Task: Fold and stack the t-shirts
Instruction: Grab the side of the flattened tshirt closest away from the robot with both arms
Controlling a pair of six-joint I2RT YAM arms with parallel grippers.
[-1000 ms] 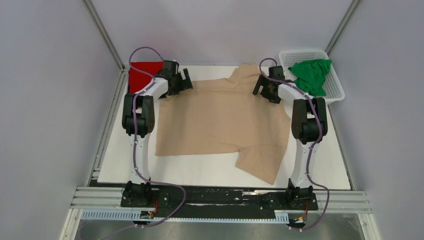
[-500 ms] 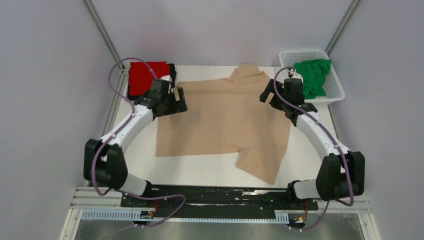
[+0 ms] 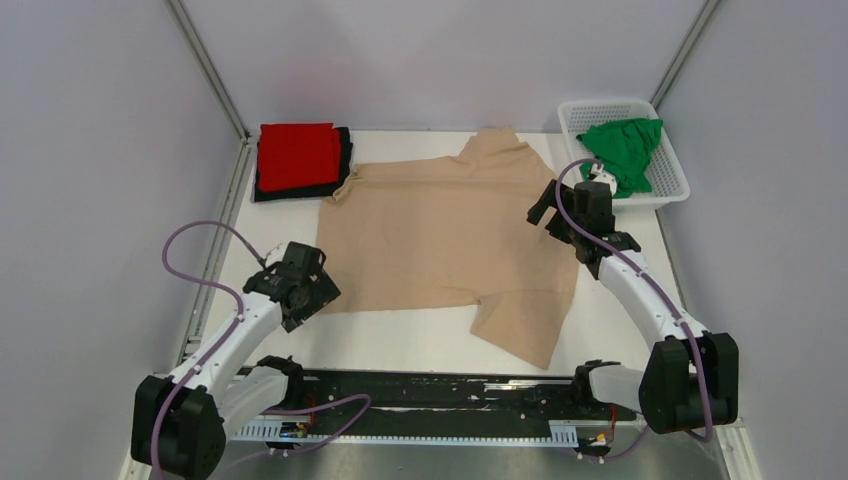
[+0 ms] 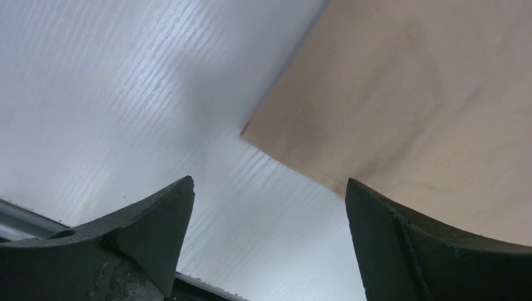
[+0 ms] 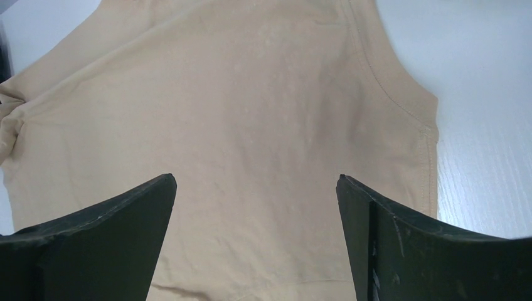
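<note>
A tan t-shirt [image 3: 440, 235] lies spread flat on the white table, one sleeve sticking out at its near right. My left gripper [image 3: 318, 293] is open and empty, hovering at the shirt's near left hem corner [image 4: 246, 132]. My right gripper [image 3: 545, 212] is open and empty above the shirt's right side; the tan cloth [image 5: 251, 113] fills its wrist view. A folded red shirt [image 3: 297, 155] lies on a folded black one at the far left. A green shirt [image 3: 622, 150] is crumpled in the white basket [image 3: 672, 195].
The basket stands at the table's far right corner. The folded stack sits at the far left corner. Bare white table [image 3: 400, 340] shows along the near edge and at the left of the tan shirt. Grey walls close in both sides.
My left arm has swung from the shirt's far left corner down to its near left hem corner. My right arm has drawn back a little toward the near side along the shirt's right edge.
</note>
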